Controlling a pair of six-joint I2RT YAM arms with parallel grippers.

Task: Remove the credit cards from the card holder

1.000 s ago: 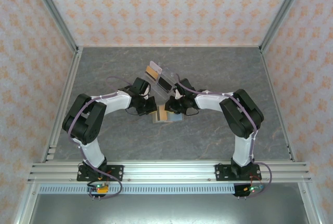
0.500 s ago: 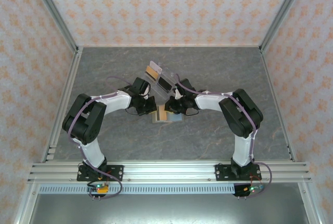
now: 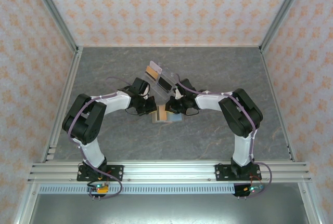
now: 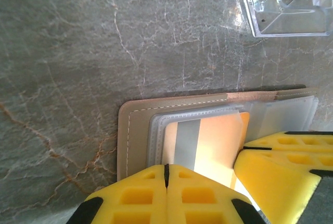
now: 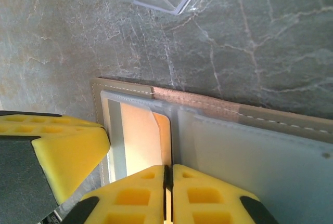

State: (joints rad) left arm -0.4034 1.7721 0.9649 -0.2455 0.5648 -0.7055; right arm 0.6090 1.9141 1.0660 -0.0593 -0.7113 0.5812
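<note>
While the tan stitched card holder [image 4: 134, 130] lies open and flat at mid-table between the two arms, the left gripper [image 4: 166, 174] and the right gripper [image 5: 167, 174] each have their yellow fingertips [image 4: 130, 195] pressed together, set on its translucent sleeves [image 5: 250, 146] from opposite sides. An orange credit card [image 4: 216, 141] with a grey stripe sits inside a sleeve, right by both tips. Whether either gripper pinches the card's edge or merely the plastic is probably beyond what these close views can settle.

The risk is that a pull catches sleeve along with card, so the whole holder lifts or skids instead of releasing it. The two tips are also near enough to knock each other. A clear acrylic stand [image 4: 281, 5] just beyond could be nudged.

The table [image 4: 78, 52] is smooth grey-green marbled stone-look, likely slippery. Patterned peach walls [image 3: 171, 5] and aluminium framing [image 3: 166, 169] enclose the cell.
</note>
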